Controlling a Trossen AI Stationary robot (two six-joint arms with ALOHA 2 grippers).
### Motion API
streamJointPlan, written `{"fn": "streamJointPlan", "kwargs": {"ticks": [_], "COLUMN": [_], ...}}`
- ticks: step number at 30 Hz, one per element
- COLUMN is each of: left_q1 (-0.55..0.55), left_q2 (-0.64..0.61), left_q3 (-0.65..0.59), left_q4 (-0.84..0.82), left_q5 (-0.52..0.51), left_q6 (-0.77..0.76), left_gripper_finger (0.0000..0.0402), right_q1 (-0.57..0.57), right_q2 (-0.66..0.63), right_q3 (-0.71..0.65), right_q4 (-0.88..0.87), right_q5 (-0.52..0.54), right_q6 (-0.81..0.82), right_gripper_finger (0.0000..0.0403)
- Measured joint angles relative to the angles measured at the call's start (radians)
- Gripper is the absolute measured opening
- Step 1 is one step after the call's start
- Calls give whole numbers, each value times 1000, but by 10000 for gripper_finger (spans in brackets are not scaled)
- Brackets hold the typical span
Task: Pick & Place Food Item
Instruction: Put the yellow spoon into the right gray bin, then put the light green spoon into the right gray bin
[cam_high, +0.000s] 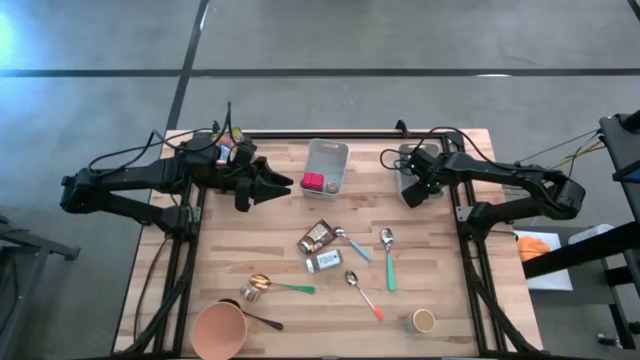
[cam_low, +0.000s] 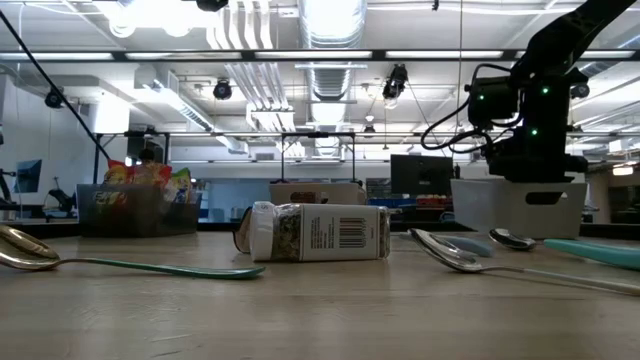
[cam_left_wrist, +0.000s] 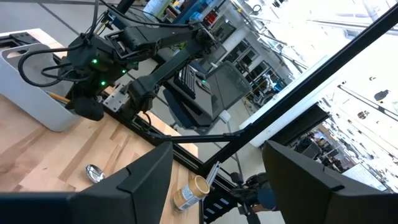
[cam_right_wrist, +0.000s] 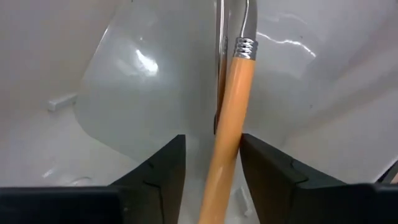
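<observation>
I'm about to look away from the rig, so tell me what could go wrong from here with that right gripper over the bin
1. The right gripper is inside the grey bin with an orange-handled utensil between its fingers, which look parted. The utensil may tip against the wall rather than lie flat.
2. Lifting out, the fingers could snag the handle or nudge the bin.
3. The left gripper waits open near the white bin; little risk there.

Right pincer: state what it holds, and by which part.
An orange-handled utensil stands between the right pincer's fingers, by its handle, inside the grey bin. Whether the fingers are gripping it cannot be told. The left pincer holds nothing.
</observation>
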Motion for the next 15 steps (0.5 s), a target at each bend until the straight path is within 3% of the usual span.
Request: {"fn": "streamJointPlan", "kwargs": {"ticks": [8,15], "left_q1": [0,0], "left_q2": [0,0], "left_q3": [0,0], "left_q4": [0,0], "left_q5": [0,0], "left_q6": [0,0], "left_gripper_finger": [252,252], "right_q1": [-1,0], "right_q2": [0,0], "right_q3": [15,62], "right_q4": [1,-6], "right_q5": [-15,-14], "right_q6": [-11,-15], "right_gripper_finger": [186,191]}}
